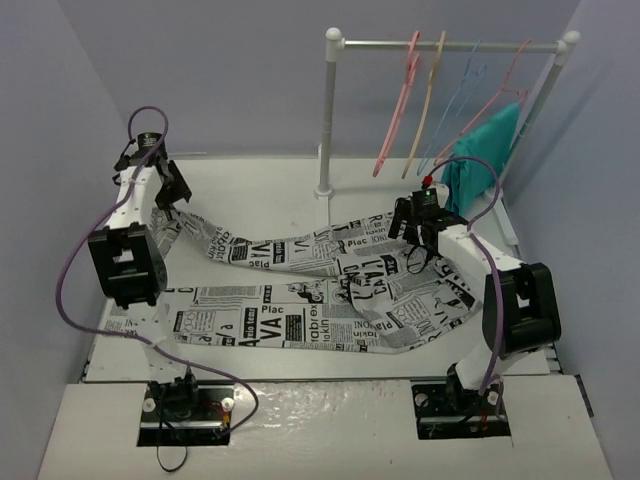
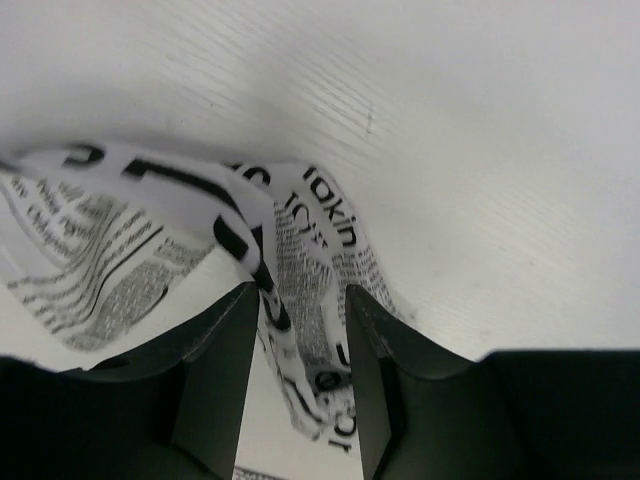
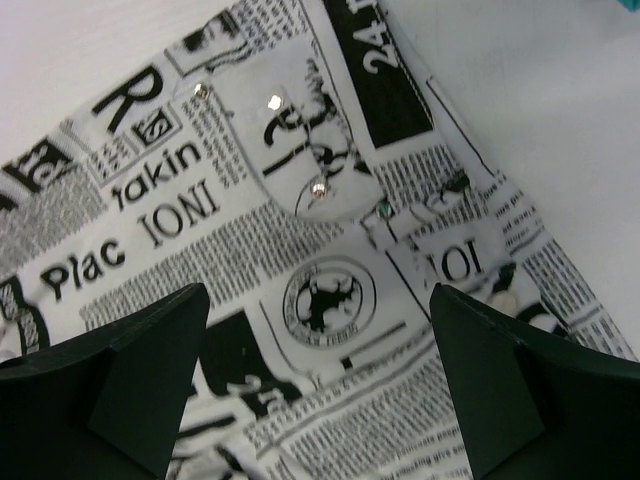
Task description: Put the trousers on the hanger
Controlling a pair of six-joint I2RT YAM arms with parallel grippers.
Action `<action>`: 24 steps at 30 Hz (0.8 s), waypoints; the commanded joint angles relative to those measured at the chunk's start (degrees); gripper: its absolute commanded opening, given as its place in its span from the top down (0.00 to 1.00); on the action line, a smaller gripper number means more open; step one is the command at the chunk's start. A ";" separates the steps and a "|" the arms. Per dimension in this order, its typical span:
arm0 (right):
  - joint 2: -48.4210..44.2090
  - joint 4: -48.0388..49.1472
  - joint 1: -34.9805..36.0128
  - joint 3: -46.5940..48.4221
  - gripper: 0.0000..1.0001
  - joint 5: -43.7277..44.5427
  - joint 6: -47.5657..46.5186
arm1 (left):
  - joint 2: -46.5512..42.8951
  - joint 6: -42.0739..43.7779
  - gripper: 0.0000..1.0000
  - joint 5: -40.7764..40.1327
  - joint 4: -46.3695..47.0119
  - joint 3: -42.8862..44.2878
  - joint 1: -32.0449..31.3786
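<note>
Trousers (image 1: 300,290) of creased newsprint-patterned fabric sprawl across smooth white table (image 1: 260,185).

White rack (image 1: 327,110) on table (image 1: 260,175); tan hanger (image 1: 428,100), blue hanger (image 1: 458,100), teal garment (image 1: 485,145) hanging.

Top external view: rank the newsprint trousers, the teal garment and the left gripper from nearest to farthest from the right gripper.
1. The trousers: lying directly under the right gripper.
2. The teal garment: hanging at the right end of the rack, behind the gripper and to its right.
3. The left gripper: far off on the left side, at the trousers' other end.
</note>
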 commanded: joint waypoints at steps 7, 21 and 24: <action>13.67 13.53 -5.86 7.94 0.08 4.35 -0.77 | -27.70 1.04 0.54 4.67 19.50 -29.08 0.03; 17.41 7.96 -9.66 4.99 0.59 4.28 1.52 | -35.02 0.43 0.51 0.79 16.50 -36.89 0.02; 14.81 5.05 -11.86 4.31 0.91 7.95 3.40 | -34.50 -0.33 0.51 0.06 16.00 -36.73 0.03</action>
